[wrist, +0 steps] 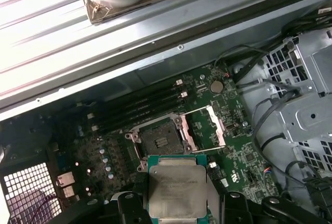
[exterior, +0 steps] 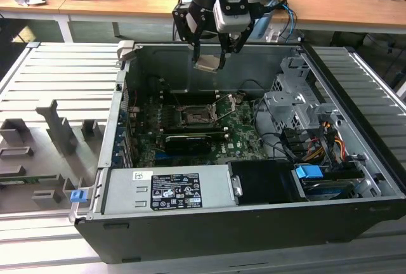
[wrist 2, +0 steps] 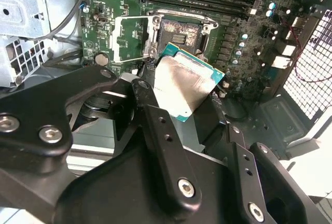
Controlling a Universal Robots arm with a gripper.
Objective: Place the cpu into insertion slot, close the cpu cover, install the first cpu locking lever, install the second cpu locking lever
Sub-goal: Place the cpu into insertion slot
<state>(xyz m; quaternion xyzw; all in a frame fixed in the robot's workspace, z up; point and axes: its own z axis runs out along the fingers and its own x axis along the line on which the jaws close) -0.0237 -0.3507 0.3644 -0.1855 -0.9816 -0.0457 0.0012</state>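
Step one: my gripper (exterior: 209, 58) clamps the cpu (exterior: 208, 65), upper middle of the exterior view — seating likely needs squaring over the insertion slot (exterior: 192, 117).

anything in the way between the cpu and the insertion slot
Nothing visible. The gripper holds the cpu in the air, clear of the bare insertion slot; the cpu cover is swung open to one side.
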